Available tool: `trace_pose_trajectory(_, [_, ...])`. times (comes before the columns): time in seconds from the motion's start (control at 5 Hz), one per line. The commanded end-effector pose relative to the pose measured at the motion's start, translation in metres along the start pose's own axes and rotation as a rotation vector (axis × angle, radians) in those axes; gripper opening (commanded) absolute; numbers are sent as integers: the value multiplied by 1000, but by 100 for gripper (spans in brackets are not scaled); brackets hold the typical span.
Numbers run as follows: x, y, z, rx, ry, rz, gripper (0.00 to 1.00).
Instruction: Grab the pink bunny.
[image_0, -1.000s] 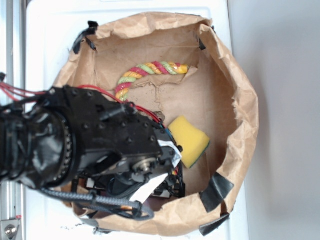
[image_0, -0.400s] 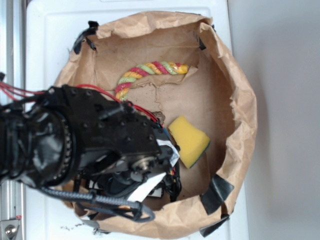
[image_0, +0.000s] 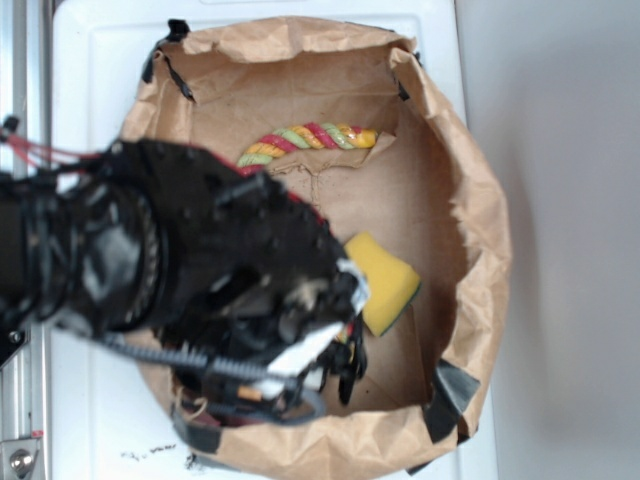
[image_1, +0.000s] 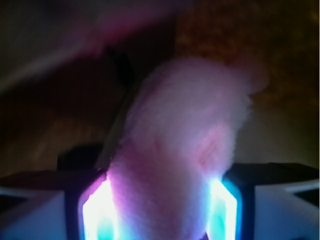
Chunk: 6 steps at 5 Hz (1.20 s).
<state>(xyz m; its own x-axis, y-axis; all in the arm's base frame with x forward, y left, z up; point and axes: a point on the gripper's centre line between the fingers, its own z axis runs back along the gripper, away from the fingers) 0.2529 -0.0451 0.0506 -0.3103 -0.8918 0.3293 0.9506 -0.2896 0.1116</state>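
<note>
The pink bunny (image_1: 185, 130), a fuzzy pale-pink plush, fills the middle of the wrist view. It is pinched between the two glowing pads (image_1: 97, 210) of my gripper (image_1: 160, 212), which is shut on it. In the exterior view the black arm covers the bunny, so it is hidden there. The gripper (image_0: 340, 372) hangs at the near side of the brown paper bag (image_0: 480, 230), just left of the yellow sponge (image_0: 385, 280).
A red-yellow-green striped rope (image_0: 305, 138) lies at the bag's far side. The bag stands on a white surface (image_0: 100, 80), its crumpled walls held with black tape (image_0: 455, 390). A metal rail (image_0: 20, 420) runs along the left edge.
The arm looks larger and blurrier, having come up toward the exterior camera. The bag's rim has shifted a little. Sponge and rope lie where they were.
</note>
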Motion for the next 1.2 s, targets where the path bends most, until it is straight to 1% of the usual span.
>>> trace_pose_trajectory(0.0, [-32, 22, 59, 57, 202, -238, 0])
trace_pose_trajectory(0.2, [-26, 32, 71, -69, 220, -475, 0])
trace_pose_trajectory(0.4, [-14, 38, 73, -176, 222, -707, 0])
trace_pose_trajectory(0.6, [1, 39, 76, -267, 306, -813, 0])
trace_pose_trajectory(0.8, [11, 31, 88, -283, 272, -893, 0])
trace_pose_trajectory(1.0, [22, 23, 106, -268, 230, -1018, 0])
